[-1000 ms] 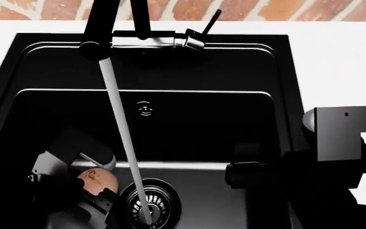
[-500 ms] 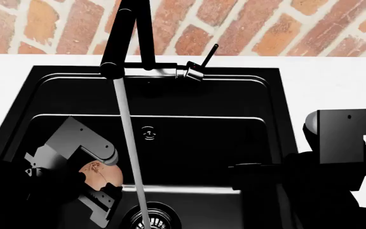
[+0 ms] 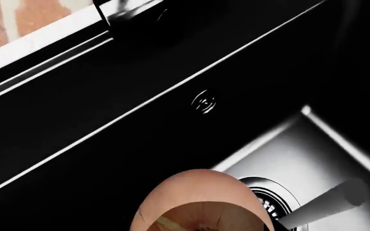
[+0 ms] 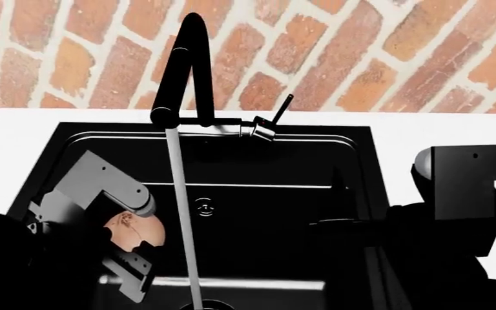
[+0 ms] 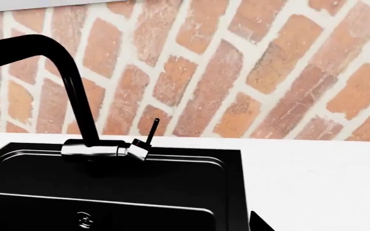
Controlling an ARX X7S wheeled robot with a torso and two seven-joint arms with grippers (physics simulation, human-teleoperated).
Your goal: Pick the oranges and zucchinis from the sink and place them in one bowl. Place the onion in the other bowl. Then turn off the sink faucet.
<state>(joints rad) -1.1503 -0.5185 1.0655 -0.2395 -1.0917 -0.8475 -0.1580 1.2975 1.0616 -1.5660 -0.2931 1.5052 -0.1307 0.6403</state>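
Note:
My left gripper [image 4: 136, 240] is shut on the pale pinkish-tan onion [image 4: 134, 231], held above the left part of the black sink [image 4: 257, 161]. In the left wrist view the onion [image 3: 201, 202] fills the near edge, with the ribbed drain [image 3: 273, 201] just beyond it. The black sink faucet [image 4: 183, 64] arches over the basin, and a stream of water [image 4: 183, 226] runs from its spout. My right gripper [image 4: 338, 231] hovers dark over the sink's right side, its jaws not readable. Oranges, zucchinis and both bowls are out of view.
The faucet's thin lever [image 4: 281, 108] sticks up at the right of its silver base [image 5: 104, 150]. White counter [image 4: 454, 129] surrounds the sink, and a brick wall [image 4: 360, 51] rises behind it. An overflow fitting [image 4: 203, 207] sits in the back wall of the basin.
The head view has tilted up, showing more brick wall and less sink floor. My left gripper has lifted the onion up from near the drain. The right arm has hardly moved.

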